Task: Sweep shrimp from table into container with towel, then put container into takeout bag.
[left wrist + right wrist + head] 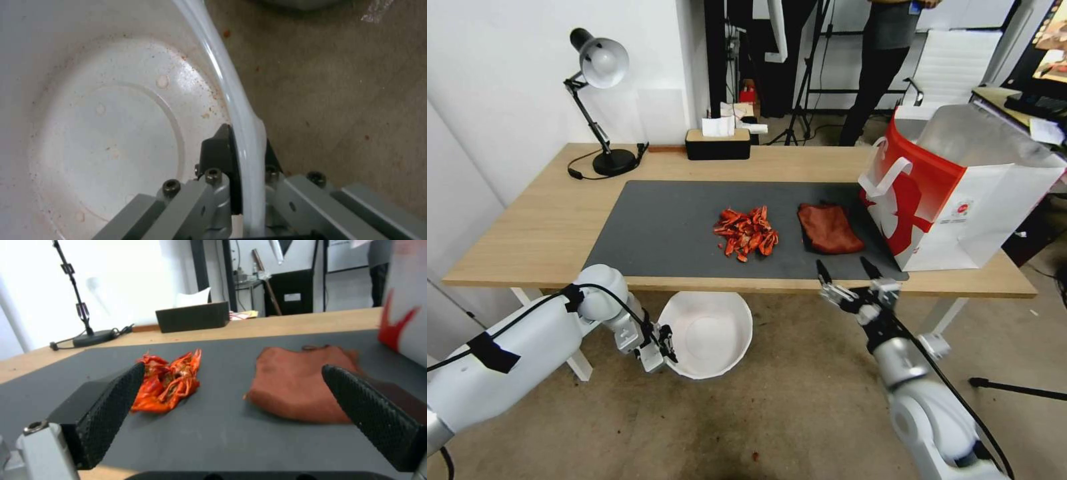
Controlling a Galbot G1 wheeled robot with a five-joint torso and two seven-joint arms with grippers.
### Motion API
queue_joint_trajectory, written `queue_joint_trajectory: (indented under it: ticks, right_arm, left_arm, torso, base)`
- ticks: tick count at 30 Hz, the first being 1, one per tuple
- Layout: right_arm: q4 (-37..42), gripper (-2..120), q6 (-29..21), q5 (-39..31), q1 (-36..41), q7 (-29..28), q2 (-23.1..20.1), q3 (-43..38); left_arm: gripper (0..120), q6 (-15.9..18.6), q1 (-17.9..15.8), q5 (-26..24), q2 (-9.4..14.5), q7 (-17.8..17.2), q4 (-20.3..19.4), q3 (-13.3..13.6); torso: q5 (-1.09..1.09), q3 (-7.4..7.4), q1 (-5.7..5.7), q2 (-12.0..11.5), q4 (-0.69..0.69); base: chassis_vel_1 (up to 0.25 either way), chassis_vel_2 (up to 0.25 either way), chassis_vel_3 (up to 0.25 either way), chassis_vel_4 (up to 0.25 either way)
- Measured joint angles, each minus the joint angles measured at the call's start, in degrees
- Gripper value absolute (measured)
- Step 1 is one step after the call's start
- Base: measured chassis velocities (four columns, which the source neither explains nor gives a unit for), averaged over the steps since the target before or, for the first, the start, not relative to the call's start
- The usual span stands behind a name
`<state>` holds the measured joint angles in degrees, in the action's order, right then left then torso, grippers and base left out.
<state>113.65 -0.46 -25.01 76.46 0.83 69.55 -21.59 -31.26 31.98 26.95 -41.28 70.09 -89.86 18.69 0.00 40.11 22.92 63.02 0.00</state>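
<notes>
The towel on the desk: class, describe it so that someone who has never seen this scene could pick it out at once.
Start at the table and its dark grey mat. Near the mat's right end, between the shrimp and the takeout bag, lies the towel. It is one flat, matte, brick-red cloth, unlike the glossy orange-red pile of small pieces beside it.

The left claw (pixel 662 347) hangs low with its jaws clamped together, arm bent at the elbow. The right claw (pixel 848 275) reaches forward, jaws spread wide.
</notes>
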Motion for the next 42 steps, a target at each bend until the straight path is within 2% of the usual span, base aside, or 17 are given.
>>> queue_joint_trajectory:
  ticks: [2,5,6,8,9,12,15,20,32,36,42]
  right_arm:
    - [-2.0,100,-0.1,-0.3,-2.8,-0.9,-1.0,1.5]
    - [-6.2,100,-2.3,-1.1,-10.8,-5.6,-3.1,5.4]
    - [-6.2,100,-2.3,-1.1,-10.8,-5.6,-3.1,5.4]
    - [-7.9,100,-5.5,-2.1,-15.6,-10.5,-3.9,7.6]
    - [-9.1,100,-8.4,-2.6,-18.7,-15.0,-4.1,8.9]
    - [-10.0,100,-10.5,-3.2,-20.7,-18.2,-4.2,9.7]
    - [-12.6,100,-15.0,-5.0,-25.4,-24.7,-4.2,11.8]
    - [-15.5,100,-18.8,-8.9,-28.4,-29.6,-3.9,13.4]
    - [-19.1,100,-20.2,-11.7,-30.5,-30.3,-2.9,14.1]
    - [-19.3,91,-20.8,-11.2,-29.9,-30.2,-2.3,14.2]
    - [-19.6,86,-21.4,-10.9,-29.5,-29.9,-1.8,14.2]
  left_arm:
    - [0,0.1,0.0,-0.2,0.0,0.0,0.2,0.1]
    - [0,0.2,0.1,-0.3,0.3,-0.1,0.5,0.0]
    - [0,0.2,0.1,-0.3,0.3,-0.1,0.5,0.0]
    - [0,0.2,0.2,-0.4,0.3,-0.2,0.6,-0.1]
    - [0,0.3,0.2,-0.5,0.3,-0.2,0.6,-0.2]
    - [0,0.3,0.2,-0.5,0.3,-0.2,0.6,-0.3]
    - [0,0.4,0.6,-0.6,0.3,-0.3,0.5,-0.5]
    - [0,0.4,1.8,-0.6,0.4,-0.3,0.5,-0.8]
    - [0,0.4,2.2,-0.6,0.5,-0.1,0.9,-1.0]
    - [0,0.3,2.3,-0.6,0.2,0.0,1.2,-0.8]
    - [0,-0.2,2.0,-1.2,0.3,0.1,2.1,-0.6]
  torso:
    - [0.0,0.0,0.0,0.0,0.0]
    - [0.0,0.0,0.0,0.0,0.0]
    - [0.0,0.0,0.0,0.0,0.0]
    - [-0.01,0.0,0.0,0.0,0.01]
    - [-0.01,0.01,0.0,0.0,0.02]
    - [-0.01,0.0,0.01,0.0,0.02]
    - [0.0,0.01,0.0,0.0,-0.01]
    - [-0.01,0.0,0.0,0.0,0.0]
    - [-0.01,0.0,0.0,0.0,0.0]
    - [-0.01,0.0,0.0,0.0,0.0]
    - [-0.01,-0.01,-0.01,0.0,0.0]
  base:
    - [0.0,0.0,0.0,0.0]
    - [0.0,0.0,0.0,0.0]
    - [0.0,0.0,0.0,0.0]
    - [0.0,0.0,0.0,0.0]
    - [0.0,0.0,0.0,0.0]
    - [0.0,0.0,0.0,0.0]
    - [0.0,0.0,0.0,0.0]
    - [0.0,0.0,0.0,0.0]
    - [0.0,0.0,0.0,0.0]
    - [0.0,0.0,0.0,0.0]
    - [0.0,0.0,0.0,0.0]
